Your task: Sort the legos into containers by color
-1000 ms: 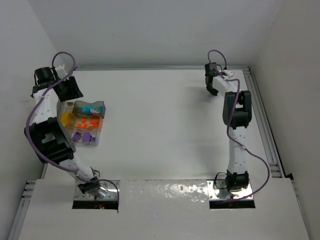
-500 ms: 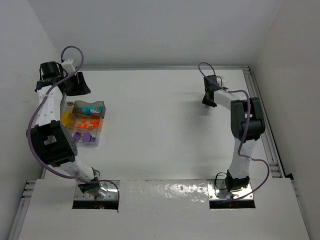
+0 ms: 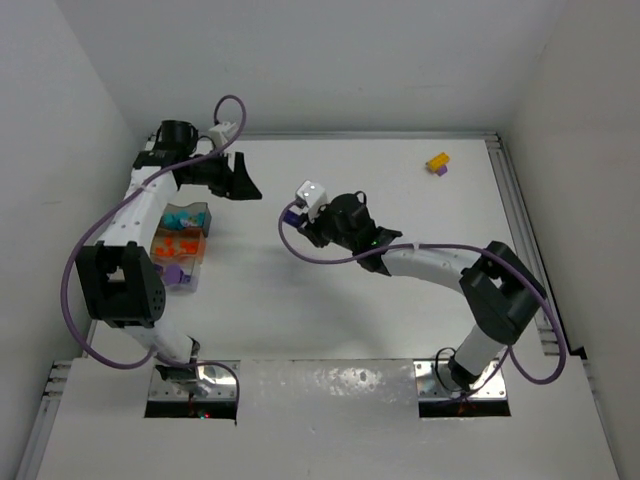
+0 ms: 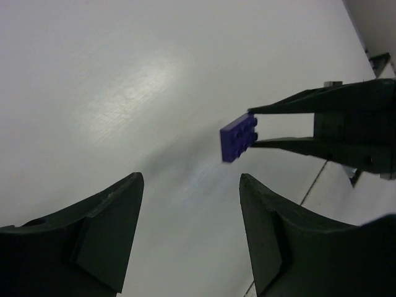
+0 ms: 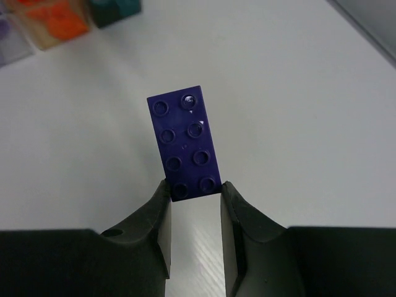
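My right gripper [image 3: 297,216] is shut on a dark purple eight-stud brick [image 5: 184,143] by one short end and holds it above the table, right of the tray. The same brick [image 4: 239,137] shows in the left wrist view between the right gripper's fingers [image 4: 309,99]. My left gripper [image 3: 240,184] is open and empty, its jaws wide apart and facing the brick from the left. The clear divided tray [image 3: 204,238] holds teal bricks [image 3: 184,216], orange bricks [image 3: 177,243] and purple bricks [image 3: 171,272]. The tray's corner [image 5: 37,42] shows at the top left of the right wrist view.
A yellow brick [image 3: 437,159] with a small purple brick [image 3: 438,170] beside it lies at the back right of the table. A metal rail [image 3: 525,250] runs along the right edge. Walls close the left, back and right sides.
The right arm has swung from the back right corner to left of centre with the purple brick. The left gripper has moved right, away from the tray's far-left side, toward the brick.
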`<state>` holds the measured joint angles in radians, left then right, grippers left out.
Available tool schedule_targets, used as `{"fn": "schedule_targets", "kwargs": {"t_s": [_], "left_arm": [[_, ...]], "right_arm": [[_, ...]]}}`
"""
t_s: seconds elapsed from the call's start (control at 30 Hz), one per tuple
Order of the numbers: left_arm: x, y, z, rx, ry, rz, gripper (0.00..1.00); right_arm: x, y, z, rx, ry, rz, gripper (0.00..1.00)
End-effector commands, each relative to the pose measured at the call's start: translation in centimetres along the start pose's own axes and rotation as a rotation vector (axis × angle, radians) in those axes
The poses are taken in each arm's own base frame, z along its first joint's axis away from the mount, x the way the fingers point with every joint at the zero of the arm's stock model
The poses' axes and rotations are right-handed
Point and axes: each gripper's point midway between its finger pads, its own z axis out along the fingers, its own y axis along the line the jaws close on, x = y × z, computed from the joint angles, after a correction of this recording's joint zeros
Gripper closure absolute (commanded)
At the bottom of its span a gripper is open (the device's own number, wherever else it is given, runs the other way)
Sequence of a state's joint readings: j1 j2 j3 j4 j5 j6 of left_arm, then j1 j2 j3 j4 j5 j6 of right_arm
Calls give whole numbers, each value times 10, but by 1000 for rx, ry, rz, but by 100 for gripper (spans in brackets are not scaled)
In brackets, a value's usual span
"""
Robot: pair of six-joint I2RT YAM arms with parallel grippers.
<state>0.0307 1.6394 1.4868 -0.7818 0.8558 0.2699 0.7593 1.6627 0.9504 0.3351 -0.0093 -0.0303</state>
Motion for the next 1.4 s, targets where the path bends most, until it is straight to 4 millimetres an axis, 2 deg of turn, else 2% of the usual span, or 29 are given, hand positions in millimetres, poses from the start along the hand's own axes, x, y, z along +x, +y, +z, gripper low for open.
{"fn": "schedule_targets", "kwargs": {"t_s": [0.0, 0.03, 0.13, 0.2, 0.27, 0.43, 0.53, 0.6, 0.63, 0.67, 0.8, 0.83, 0.87, 0.9, 0.93, 0.97, 1.0, 1.03, 1.07, 1.13, 1.17, 1.2, 1.3, 1.33, 1.37], "left_arm": [[1, -30, 2, 116, -22, 7, 39], [4, -37, 8, 128, -7, 11, 38], [12, -36, 13, 117, 3, -5, 38], [16, -36, 15, 118, 6, -27, 39], [21, -40, 18, 137, 6, -50, 45], [22, -47, 22, 174, -4, -71, 48], [14, -46, 23, 172, -25, -76, 62], [10, -47, 24, 181, -36, -83, 74], [9, -48, 24, 186, -35, -97, 82], [9, -47, 25, 186, -29, -107, 98], [10, -42, 22, 157, 3, -64, 100], [10, -38, 20, 138, 9, -54, 100], [10, -34, 14, 110, 17, -54, 100], [10, -19, 11, 34, 27, -31, 100], [11, -7, 7, -24, 37, -35, 100], [8, 15, -8, -106, 32, -71, 100], [9, 38, -19, -199, 28, -105, 100], [7, 53, -31, -233, 5, -137, 100], [7, 83, -61, -307, -45, -208, 100], [13, 109, -95, -422, -46, -246, 100], [20, 121, -114, -476, -39, -256, 100], [27, 127, -125, -520, -7, -212, 100], [59, 121, -142, -548, 111, -149, 100], [82, 111, -143, -526, 198, -174, 100], [96, 110, -149, -517, 259, -142, 100]], "right_arm": [[-65, 8, 14, -35, -214, -108, 100], [-74, 11, 16, -40, -233, -110, 100], [-84, 21, 19, -64, -265, -116, 100], [-88, 28, 20, -82, -275, -97, 100], [-91, 32, 23, -101, -282, -86, 100], [-95, 39, 28, -123, -293, -83, 100], [-102, 46, 29, -147, -313, -99, 100], [-106, 51, 29, -164, -320, -103, 100], [-106, 52, 30, -166, -320, -94, 100], [-109, 52, 30, -167, -327, -87, 100], [-110, 47, 31, -137, -332, -34, 100], [-110, 39, 32, -88, -326, -18, 91], [-108, 36, 32, -66, -320, 7, 74], [-107, 31, 32, -42, -313, 29, 39], [-105, 29, 33, -34, -306, 30, 29], [-98, 21, 33, 16, -275, 37, 20], [-95, 15, 32, 40, -261, 42, 7], [-91, 11, 31, 59, -246, 46, 4], [-80, 5, 29, 88, -216, 51, 2], [-78, 0, 21, 103, -217, 57, 1], [-68, -1, 19, 113, -198, 54, 1], [-66, -3, 17, 118, -197, 52, 1], [-61, -1, 11, 111, -194, 57, 1], [-58, 0, 11, 108, -182, 58, 1], [-57, 0, 10, 109, -178, 59, 1]]}}
